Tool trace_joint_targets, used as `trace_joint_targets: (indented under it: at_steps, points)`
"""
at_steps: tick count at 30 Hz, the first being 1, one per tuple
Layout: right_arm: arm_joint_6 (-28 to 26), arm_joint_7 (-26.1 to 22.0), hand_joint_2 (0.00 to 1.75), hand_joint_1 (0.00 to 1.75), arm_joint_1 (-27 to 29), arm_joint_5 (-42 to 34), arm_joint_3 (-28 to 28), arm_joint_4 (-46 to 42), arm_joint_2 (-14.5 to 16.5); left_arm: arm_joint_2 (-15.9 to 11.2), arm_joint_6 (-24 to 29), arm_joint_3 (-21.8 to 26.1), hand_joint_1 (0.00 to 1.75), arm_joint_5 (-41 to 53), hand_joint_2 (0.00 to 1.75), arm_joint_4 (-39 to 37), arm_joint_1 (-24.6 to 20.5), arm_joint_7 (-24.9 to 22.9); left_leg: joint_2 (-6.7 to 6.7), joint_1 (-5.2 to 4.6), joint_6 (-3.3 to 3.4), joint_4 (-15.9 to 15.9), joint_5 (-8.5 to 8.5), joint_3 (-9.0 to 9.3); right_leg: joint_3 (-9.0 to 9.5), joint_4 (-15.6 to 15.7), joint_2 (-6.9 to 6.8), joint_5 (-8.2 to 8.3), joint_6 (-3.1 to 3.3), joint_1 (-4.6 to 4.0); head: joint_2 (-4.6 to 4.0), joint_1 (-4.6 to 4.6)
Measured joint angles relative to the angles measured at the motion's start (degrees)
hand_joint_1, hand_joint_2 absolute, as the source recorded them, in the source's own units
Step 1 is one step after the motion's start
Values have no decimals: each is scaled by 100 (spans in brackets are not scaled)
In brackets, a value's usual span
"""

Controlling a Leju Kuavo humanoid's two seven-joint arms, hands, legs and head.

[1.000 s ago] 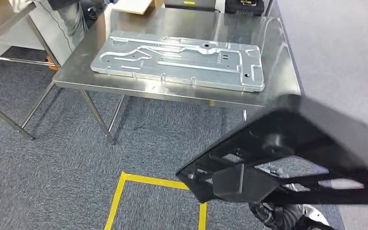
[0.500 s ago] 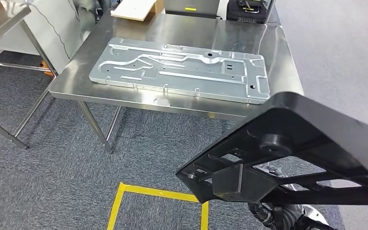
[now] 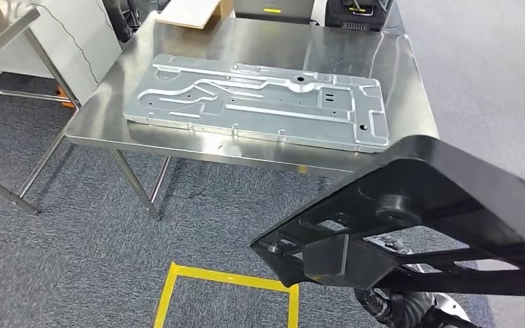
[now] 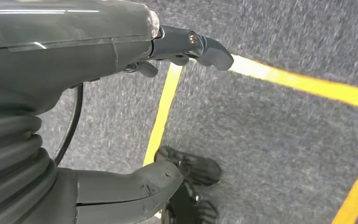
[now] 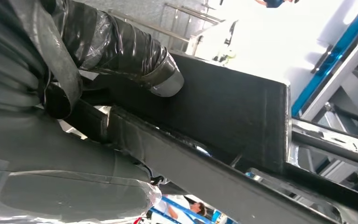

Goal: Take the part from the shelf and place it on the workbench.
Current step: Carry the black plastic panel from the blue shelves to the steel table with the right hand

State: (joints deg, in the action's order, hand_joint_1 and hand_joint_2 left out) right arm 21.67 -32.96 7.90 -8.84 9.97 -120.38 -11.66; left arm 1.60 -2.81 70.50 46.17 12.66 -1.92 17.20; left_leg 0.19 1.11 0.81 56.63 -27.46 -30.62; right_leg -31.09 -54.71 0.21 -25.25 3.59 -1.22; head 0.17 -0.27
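Since the earlier frames the table (image 3: pixel 410 89) is seen nearer. No writing is readable. The part (image 3: pixel 417 219), cut off, is gripped by the right robot hand (image 5: pixel 135 60); the left robot hand (image 4: pixel 135 70) is spread, holding nothing.

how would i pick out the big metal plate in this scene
Find the steel workbench standing on grey carpet. The metal plate lies flat across its top: long, pale silver, machined with grooves and holes. The cardboard box behind it is brown and far smaller.
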Motion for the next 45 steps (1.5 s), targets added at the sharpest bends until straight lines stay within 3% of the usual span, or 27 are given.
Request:
trace_joint_targets:
  at_steps: [2,4,5,6,7,9,11,14,16,19,20,21,22,24,26,28,31,33,35,36,37,38,40,42,45]
  points:
    - [1,1,175,175,-5,7,2,-5,1,-6,-2,0,0,2,175,0,-6,1,-6,-8,-29,430,-257,-193,85,114,-15,29,-33,41,0,-4]
    - [4,2,175,175,-10,10,3,-4,1,-20,-2,1,0,4,175,1,2,1,-11,-3,-60,1214,-605,-594,89,79,-21,-15,-30,25,0,-3]
    - [6,2,175,175,-8,11,4,-3,1,-27,-3,2,0,7,175,1,11,1,-11,-1,-75,1502,-677,-751,82,36,-19,-50,-32,20,0,-3]
    - [8,2,175,175,-7,11,4,-3,1,-31,-6,3,0,10,175,1,18,1,-11,-1,-87,1603,-639,-817,79,-13,-14,-88,-38,16,0,-3]
    - [8,3,175,175,-5,12,5,-3,1,-34,-9,5,0,14,175,1,22,1,-10,-1,-90,1460,-485,-764,88,-56,-8,-126,-49,15,0,-4]
    - [8,3,175,175,-5,12,5,-3,1,-42,-16,10,0,18,175,2,20,4,-11,-9,-59,751,-83,-441,131,-106,-1,-196,-84,14,0,-4]
    - [7,4,175,175,-8,11,5,-3,1,-54,-24,16,0,22,175,2,12,15,-13,-22,-5,179,97,-181,144,-132,6,-244,-128,-6,0,-2]
    - [3,7,175,175,-10,10,7,-4,1,-63,-41,26,0,31,175,2,14,32,-19,-25,87,33,69,-120,113,-220,14,-253,-204,-17,0,-3]
    - [1,6,175,175,-17,8,5,-6,1,-65,-51,31,0,36,175,2,12,37,-18,6,135,19,52,-71,26,-465,13,-376,-282,1,0,-2]
    - [-8,7,175,175,-24,7,5,-6,1,-70,-55,37,0,44,175,2,1,42,-14,36,155,17,26,-32,-525,-1465,8,-864,-434,107,0,-1]
    - [-11,8,175,175,-21,7,7,-5,1,-70,-55,40,0,47,175,2,4,42,-14,45,146,17,10,-22,-718,-1757,6,-956,-463,147,0,-1]
    - [-13,9,175,175,-19,7,8,-5,1,-70,-55,44,0,51,175,2,8,42,-14,55,131,18,-13,2,-825,-1863,3,-930,-479,180,0,-1]
    - [-14,9,175,175,-19,7,9,-5,1,-69,-55,48,0,54,175,2,11,43,-16,69,111,18,-43,43,-820,-1748,-1,-778,-490,206,0,-1]
    - [-16,9,175,175,-20,7,9,-5,1,-69,-55,55,0,57,175,2,11,44,-21,97,62,-7,-109,155,-548,-991,-13,-239,-493,228,0,-1]
    - [-18,10,175,175,-23,8,9,-6,1,-65,-55,61,0,61,175,2,2,50,-23,120,-7,-76,-136,237,-319,-360,-27,36,-448,185,0,2]
    - [-21,11,175,175,-21,10,9,-7,1,-63,-56,65,0,67,175,2,-2,60,-21,116,-89,-135,-121,287,-273,-189,-32,31,-362,131,0,0]
    - [-22,13,175,175,-15,11,12,-15,1,-66,-57,67,0,79,175,2,-18,80,-13,103,-174,47,-166,277,-125,-59,-29,48,-258,149,0,-3]
    - [-26,13,175,175,-19,14,12,-19,0,-70,-62,70,0,80,175,2,-32,106,-13,99,-168,652,-414,-26,-26,-18,-35,21,-200,142,0,-2]
    - [-37,13,175,175,-12,19,12,-18,0,-71,-71,77,0,80,175,2,-17,139,-15,71,-159,1408,-723,-494,27,-10,-29,-22,-142,112,0,-2]
    - [-42,13,175,175,-2,20,12,-17,0,-72,-75,80,0,80,175,2,-5,151,-16,57,-152,1599,-761,-658,59,-9,-20,-48,-124,99,0,-3]
    - [-48,13,175,175,4,21,13,-17,1,-73,-76,81,0,80,175,2,3,161,-16,49,-143,1577,-666,-722,99,-10,-10,-77,-115,88,0,-3]
    - [-51,13,175,175,11,21,13,-16,1,-75,-77,82,0,80,175,2,5,167,-16,45,-131,1340,-448,-681,149,-10,-2,-109,-117,82,0,-3]
    - [-56,13,175,175,14,22,13,-16,1,-80,-77,83,0,80,175,2,4,176,-17,39,-114,563,61,-448,246,-25,9,-183,-150,74,0,-3]
    - [-60,10,175,175,21,24,12,-16,0,-85,-77,84,0,81,175,2,0,179,-15,30,-76,83,238,-298,268,-56,23,-257,-206,51,0,-3]
    - [-89,0,175,175,43,48,18,-37,1,-81,-77,86,0,80,175,2,11,182,-16,38,10,17,267,-268,260,-108,29,-350,-284,46,0,-2]
